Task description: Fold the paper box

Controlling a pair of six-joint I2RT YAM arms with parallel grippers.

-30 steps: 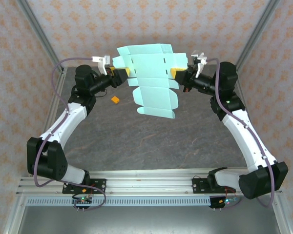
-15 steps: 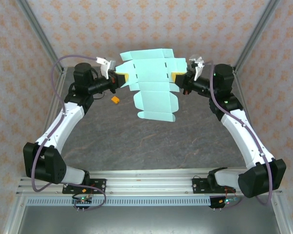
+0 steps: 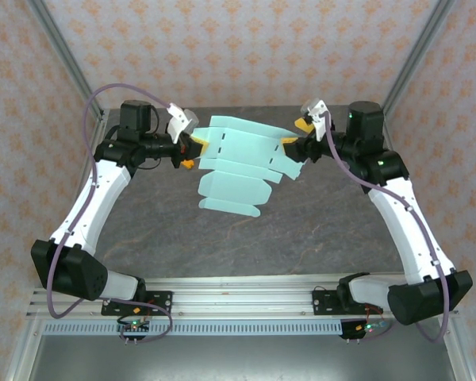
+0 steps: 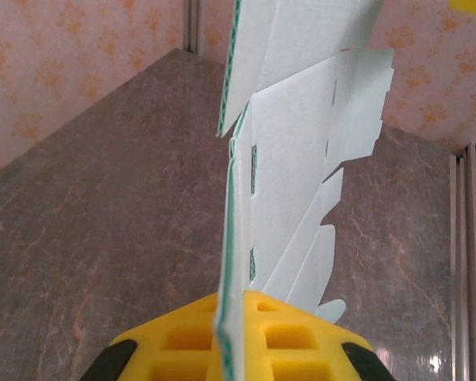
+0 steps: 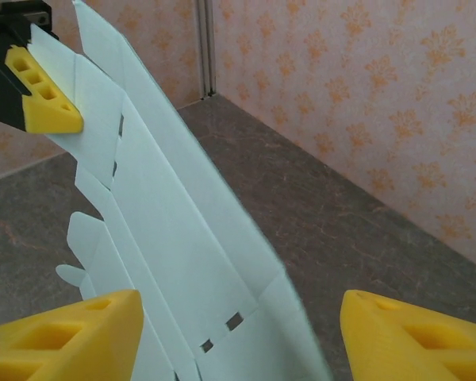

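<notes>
Mint-green card: the paper box [image 3: 242,163] is an unfolded die-cut sheet with flaps and small slots, held up in the air above the far half of the table [image 3: 262,238].
Sheet's lie: tilted, with its upper edge spanning the space between the two grippers and its lower flaps hanging toward the near side, clear of the tabletop.
Left gripper [image 3: 192,147]: pinched onto the sheet's left edge, and the only grip on the card.
Left fingers: in the left wrist view the yellow pads [image 4: 289,341] press together on the card's edge, with nothing but the thin sheet [image 4: 301,159] between them. The sheet stands edge-on and runs away from the camera.
Right gripper [image 3: 300,136]: at the sheet's right edge, jaws spread wide and gripping nothing.
Right fingers: in the right wrist view the two yellow pads [image 5: 71,333] sit far apart, with the card [image 5: 166,222] rising between them, nearer the left-hand pad. Whether it brushes that pad cannot be told.
Far end in that view: the left gripper's yellow pad [image 5: 44,99] lies flat on the sheet's far corner.
Orange block [image 3: 188,164]: on the table just below the left gripper, apart from the card.
Table: dark grey, marbled.
</notes>
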